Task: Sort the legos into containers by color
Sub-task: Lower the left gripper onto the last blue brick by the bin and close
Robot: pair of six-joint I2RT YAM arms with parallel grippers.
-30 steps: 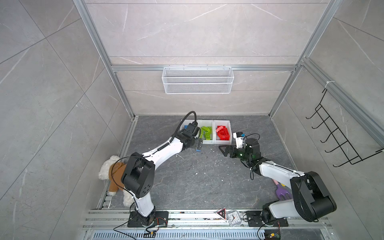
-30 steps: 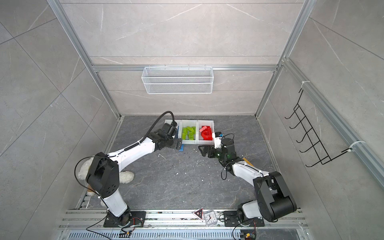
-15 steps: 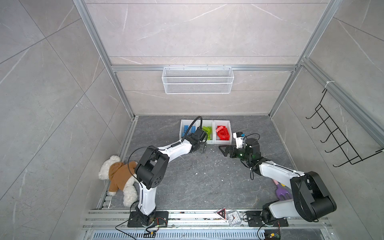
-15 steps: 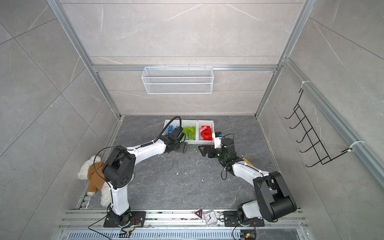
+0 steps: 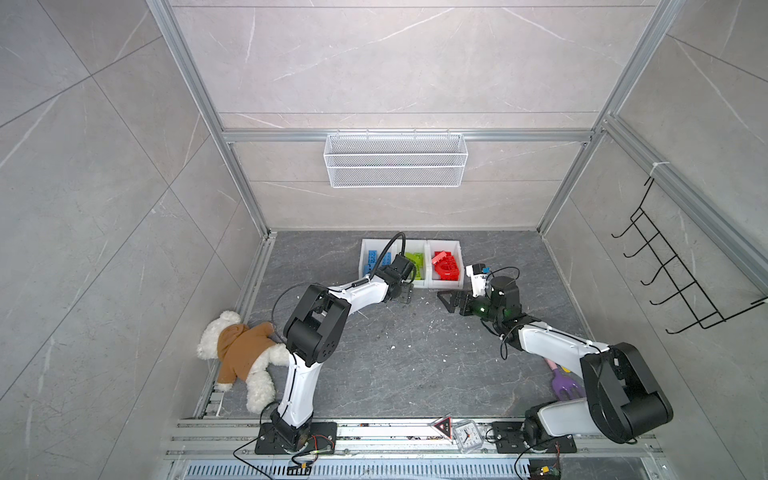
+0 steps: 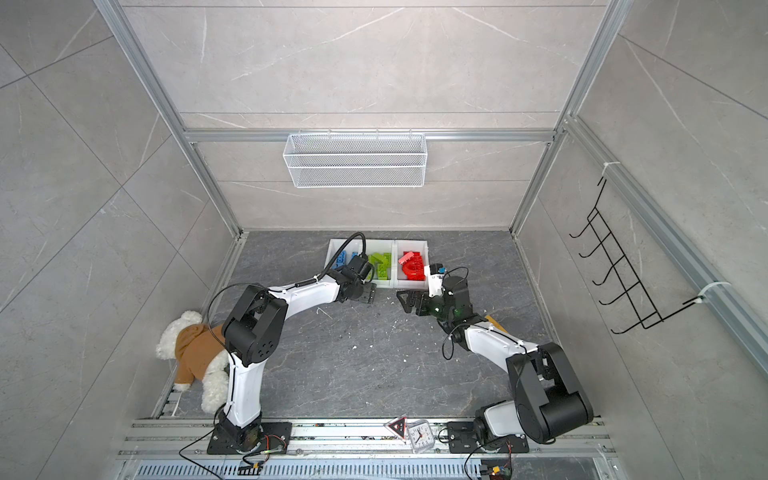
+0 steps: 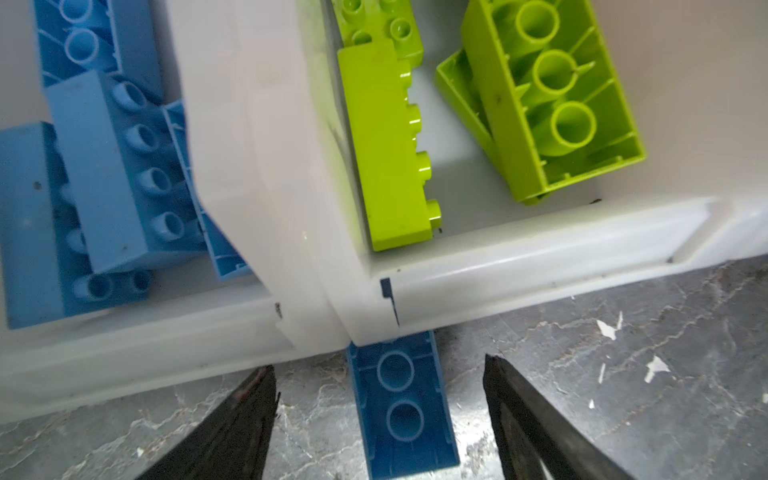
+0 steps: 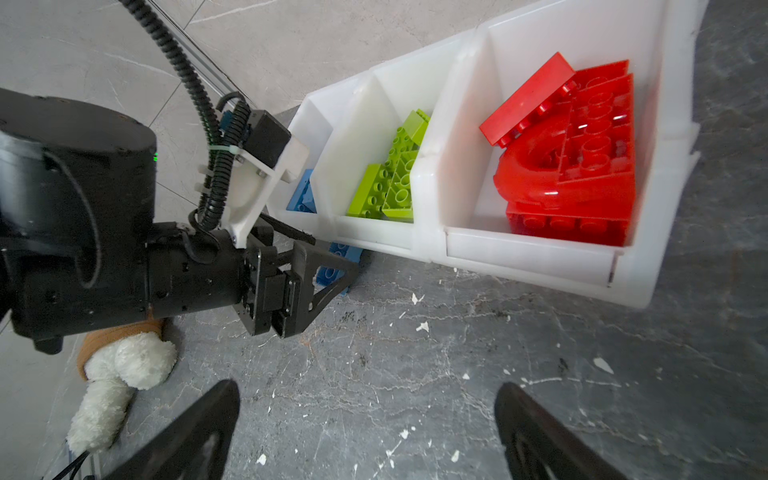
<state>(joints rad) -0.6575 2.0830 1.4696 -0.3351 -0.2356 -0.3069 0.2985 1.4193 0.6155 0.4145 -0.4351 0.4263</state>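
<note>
The blue brick (image 7: 401, 411) lies underside-up on the floor against the fronts of the blue bin (image 7: 145, 353) and green bin (image 7: 519, 253), where the left gripper (image 7: 379, 365) has just swung down to straddle it, jaws apart, likely about to grasp; the right gripper (image 8: 368, 390) hovers open and empty.

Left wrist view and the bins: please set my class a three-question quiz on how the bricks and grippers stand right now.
1. True or false: the loose blue brick on the floor lies between the left gripper and its two fingers, touched by neither.
2. Which colour fills the middle bin? A red, B green, C blue.
3. Fill in: the right gripper holds ____.
Key: 1 true; 2 B; 3 nothing, it is open.
</note>
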